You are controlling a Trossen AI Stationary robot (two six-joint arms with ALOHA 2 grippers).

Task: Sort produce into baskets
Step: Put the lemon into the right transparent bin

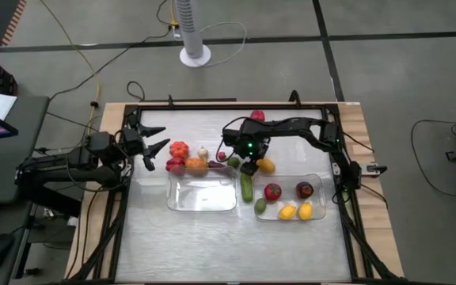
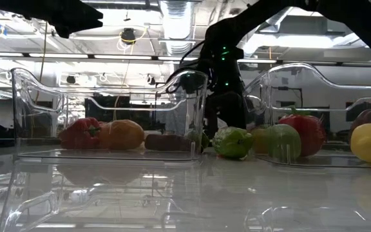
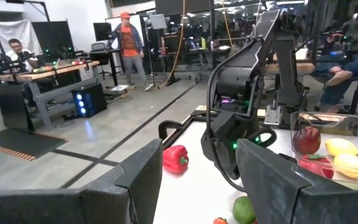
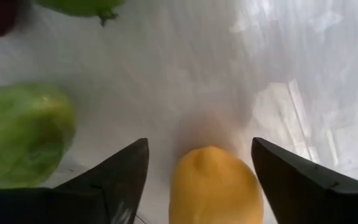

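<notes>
From above, my right gripper (image 1: 249, 161) hangs over the loose produce between the two baskets, just beside a yellow-orange fruit (image 1: 266, 165) lying on the table outside the right basket (image 1: 317, 179), which already holds red and yellow pieces; the left basket (image 1: 203, 204) looks empty, with a red and orange cluster (image 1: 187, 161) along its far rim. My left gripper (image 1: 150, 147) waits near that cluster, fingers parted and holding nothing. At table height my right arm drops between the baskets behind a green pepper (image 2: 232, 142). My left wrist camera shows my own spread fingers and the other arm ahead. My right wrist camera shows the yellow-orange fruit (image 4: 215, 185) sitting between my open fingers, not yet pinched. I judge this the grasp step: next comes a centred squeeze, then a lift.
</notes>
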